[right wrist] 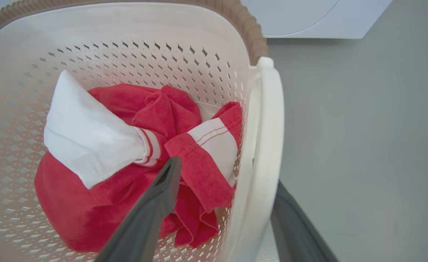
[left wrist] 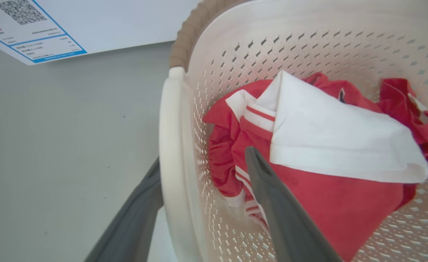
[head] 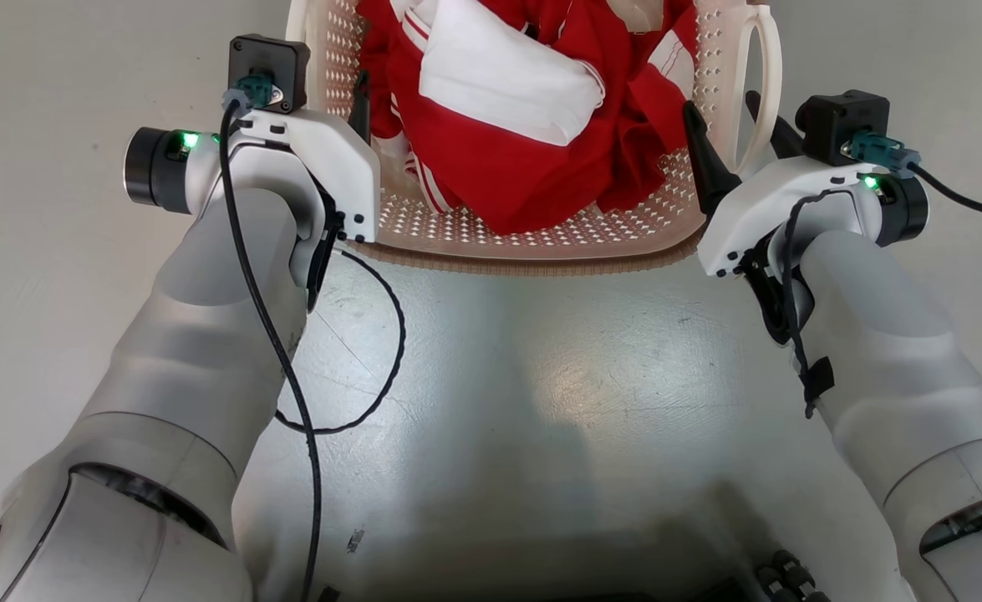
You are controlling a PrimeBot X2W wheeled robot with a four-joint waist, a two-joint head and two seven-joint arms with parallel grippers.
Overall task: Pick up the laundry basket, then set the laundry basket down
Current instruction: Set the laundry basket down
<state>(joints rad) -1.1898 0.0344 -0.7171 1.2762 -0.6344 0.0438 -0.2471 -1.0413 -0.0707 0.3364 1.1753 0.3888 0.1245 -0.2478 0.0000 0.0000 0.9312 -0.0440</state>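
The laundry basket [head: 524,257] looks to be on the floor [head: 541,376] dead ahead, between my arms, stuffed with red and white clothes [head: 507,125]. My left claw [left wrist: 203,156] and right claw [right wrist: 225,171] are both open, each straddling a side handle [left wrist: 170,145], nothing pinched yet. I'd close both together and lift level so it doesn't tip. The wrist views show the gap between inner finger [left wrist: 272,193] and wall. The head view shows that too on the right, and shows both arms lined up evenly.
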